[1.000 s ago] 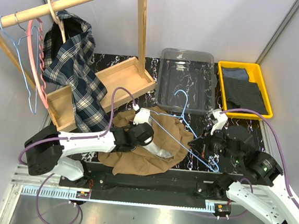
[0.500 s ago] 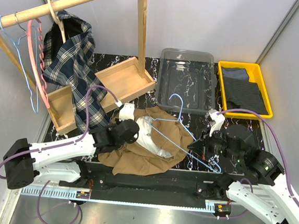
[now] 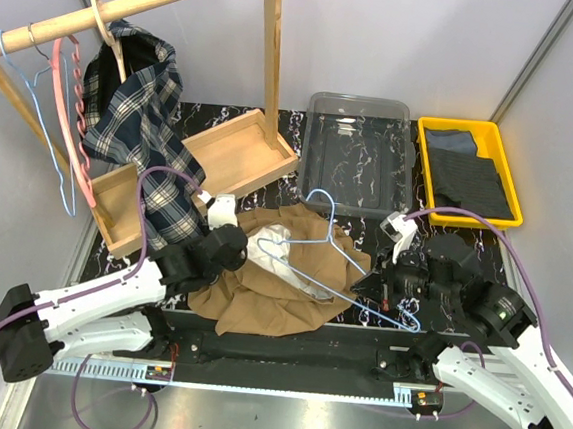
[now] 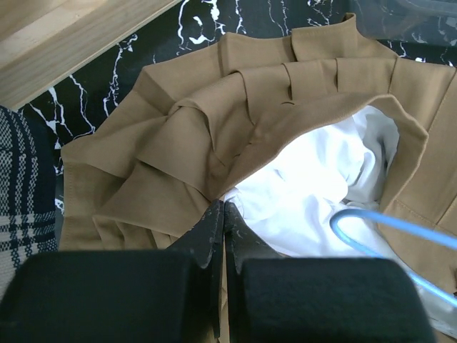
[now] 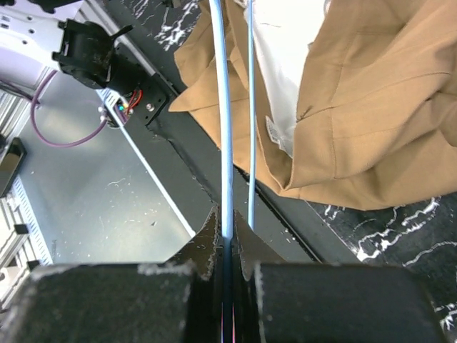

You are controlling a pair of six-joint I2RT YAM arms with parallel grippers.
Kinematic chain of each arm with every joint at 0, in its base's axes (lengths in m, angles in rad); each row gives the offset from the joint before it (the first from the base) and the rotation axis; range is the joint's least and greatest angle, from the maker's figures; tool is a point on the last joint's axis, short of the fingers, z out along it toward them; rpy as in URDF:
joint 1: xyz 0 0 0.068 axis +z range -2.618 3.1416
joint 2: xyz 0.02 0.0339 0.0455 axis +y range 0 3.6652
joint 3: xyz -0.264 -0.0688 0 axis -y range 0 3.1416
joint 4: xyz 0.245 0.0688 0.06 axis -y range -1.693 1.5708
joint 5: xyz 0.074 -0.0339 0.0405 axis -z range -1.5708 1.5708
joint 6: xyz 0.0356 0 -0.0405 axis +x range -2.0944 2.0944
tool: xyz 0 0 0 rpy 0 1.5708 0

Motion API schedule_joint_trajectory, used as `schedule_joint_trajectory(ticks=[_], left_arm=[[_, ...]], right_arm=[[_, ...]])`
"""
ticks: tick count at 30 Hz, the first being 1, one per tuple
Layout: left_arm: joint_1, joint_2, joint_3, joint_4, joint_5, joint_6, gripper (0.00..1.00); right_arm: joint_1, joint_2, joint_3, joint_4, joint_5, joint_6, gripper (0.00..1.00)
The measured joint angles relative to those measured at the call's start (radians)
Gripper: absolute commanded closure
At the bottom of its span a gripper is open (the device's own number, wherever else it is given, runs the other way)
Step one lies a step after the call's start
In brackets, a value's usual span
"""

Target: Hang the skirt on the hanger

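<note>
The tan-brown skirt [image 3: 259,300] lies crumpled on the black marbled table between the arms, its waist open and the white lining [image 4: 314,179] showing. My left gripper [image 3: 244,254] is shut on the skirt's waist edge [image 4: 193,128], where tan cloth meets lining. My right gripper [image 3: 367,282] is shut on the sloping shoulder wire of the light-blue hanger [image 3: 320,193] and holds it slanted over the skirt. The hanger's far corner reaches into the waist opening. The wire [image 5: 221,107] shows in the left wrist view [image 4: 378,223] and runs between my right jaws. The skirt's hem shows beside it [image 5: 378,93].
A wooden rack with a tray base [image 3: 231,155] stands back left. It carries a plaid shirt [image 3: 138,131], a pink hanger [image 3: 74,116] and another blue wire hanger [image 3: 35,102]. A clear bin [image 3: 356,160] and a yellow tray [image 3: 426,167] with dark cloth stand at the back.
My left arm has drawn back to the left, dragging the skirt's waist edge with it. The right gripper has turned the hanger leftward, so its hook now sits over the skirt.
</note>
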Motion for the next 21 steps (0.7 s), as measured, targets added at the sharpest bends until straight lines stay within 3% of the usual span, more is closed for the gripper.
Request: schedule_joint_trajectory(ticks=[21], left_arm=[[0.008, -0.003, -0.008, 0.007, 0.042, 0.002, 1.00]], right_arm=[[0.040, 0.116, -0.074, 0.192, -0.010, -0.003, 1.00]])
